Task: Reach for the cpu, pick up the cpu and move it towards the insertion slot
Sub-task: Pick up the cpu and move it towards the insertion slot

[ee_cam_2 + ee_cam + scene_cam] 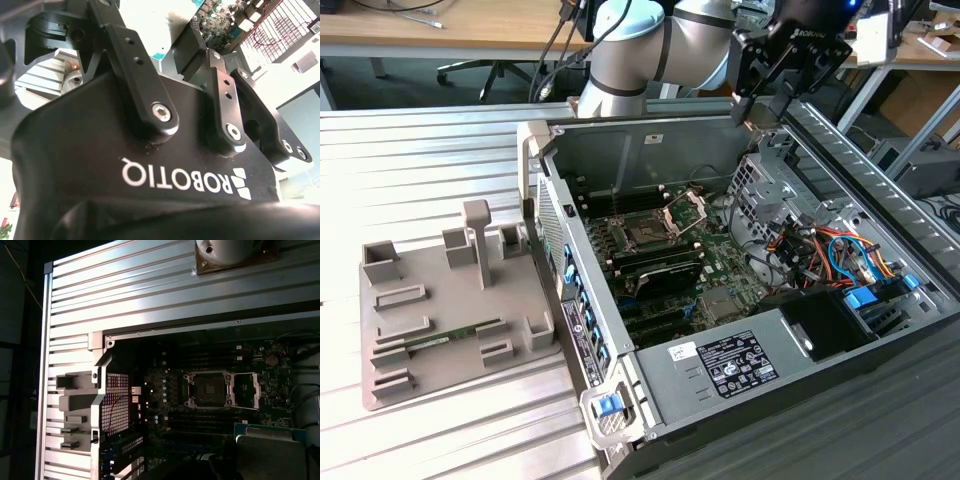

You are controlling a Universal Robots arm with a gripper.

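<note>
Probably a robotics lab: open computer case [740,300], slatted workbench [420,170].

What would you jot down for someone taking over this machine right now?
Tool: high above the far corner of the open computer case in the exterior view, apparently closed on the cpu, which hangs close to the camera in the first wrist view.
Insertion slot: on the green board inside the case, metal frame flipped open, nothing in it.
Done: cpu picked up and lifted.
Left: cpu is not yet over the slot.
</note>
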